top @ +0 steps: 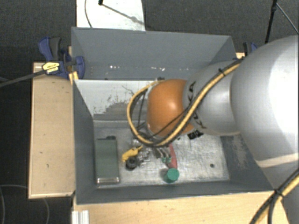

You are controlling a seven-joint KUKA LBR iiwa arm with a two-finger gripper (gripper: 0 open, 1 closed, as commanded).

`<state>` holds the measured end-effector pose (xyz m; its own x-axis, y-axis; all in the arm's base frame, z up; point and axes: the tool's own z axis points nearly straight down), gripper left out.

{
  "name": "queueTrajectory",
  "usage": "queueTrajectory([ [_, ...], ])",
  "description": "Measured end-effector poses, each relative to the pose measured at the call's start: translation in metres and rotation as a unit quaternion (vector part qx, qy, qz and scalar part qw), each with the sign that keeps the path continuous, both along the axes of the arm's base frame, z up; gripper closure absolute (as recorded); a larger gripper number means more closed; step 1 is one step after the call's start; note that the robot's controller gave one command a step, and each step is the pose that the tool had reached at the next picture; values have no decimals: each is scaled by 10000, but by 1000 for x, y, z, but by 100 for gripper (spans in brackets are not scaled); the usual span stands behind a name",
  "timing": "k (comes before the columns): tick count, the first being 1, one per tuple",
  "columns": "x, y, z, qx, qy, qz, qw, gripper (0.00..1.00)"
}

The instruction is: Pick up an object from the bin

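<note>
My gripper (150, 153) hangs low over the middle of the bin floor, mostly hidden under the arm's orange cover. Just to its left lie a small yellow piece (131, 154) and a small black round thing (131, 164), both close to or touching the gripper's lower end. A thin red stick (171, 157) lies to its right, running down to a green round knob (172, 175) near the front wall. I see nothing held in the gripper.
A grey-green rectangular block (106, 160) lies lengthwise along the bin's left wall. The large silver arm covers the bin's right and back parts. Bare floor shows at the front right.
</note>
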<state>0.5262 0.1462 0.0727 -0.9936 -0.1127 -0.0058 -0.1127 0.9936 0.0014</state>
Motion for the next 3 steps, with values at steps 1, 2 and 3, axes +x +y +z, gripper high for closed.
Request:
queueTrajectory([
  [1, -8, 5, 88, -5, 22, 55, 10000, 100],
  [2, -8, 5, 88, -5, 22, 47, 10000, 100],
  [3, -10, -2, 144, -4, 21, -50, 10000, 100],
])
